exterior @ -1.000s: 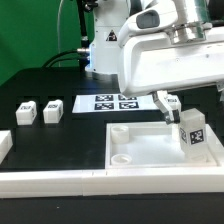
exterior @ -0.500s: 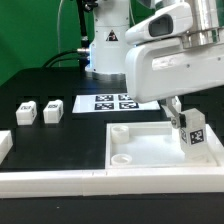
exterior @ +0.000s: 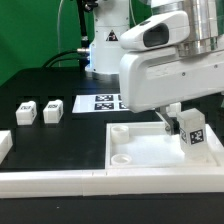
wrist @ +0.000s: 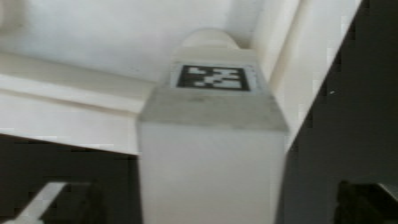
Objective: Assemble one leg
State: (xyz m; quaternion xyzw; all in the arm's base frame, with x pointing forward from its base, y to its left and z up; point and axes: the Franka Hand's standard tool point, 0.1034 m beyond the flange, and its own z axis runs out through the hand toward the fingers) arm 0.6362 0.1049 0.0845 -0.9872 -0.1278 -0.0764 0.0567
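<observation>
open jaws around the standing leg

i am hanging over the panel [exterior: 150,150] with my gripper [exterior: 173,119] wide open, jaws on both sides of the leg [exterior: 192,131], not pressing it. the leg is standing upright at the panel's corner on the exterior view's right, tag facing out. two other legs [exterior: 38,112] are lying near the marker board [exterior: 103,102].

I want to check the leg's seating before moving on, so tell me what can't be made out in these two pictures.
- Foot of the small white plastic tagged leg on the large white square panel: the exterior view is too coarse to show whether it is seated.
- Gripper: one finger hidden behind the leg in the exterior view.
- Wrist view: the leg fills only the middle of the frame; its top end is cut off.
</observation>
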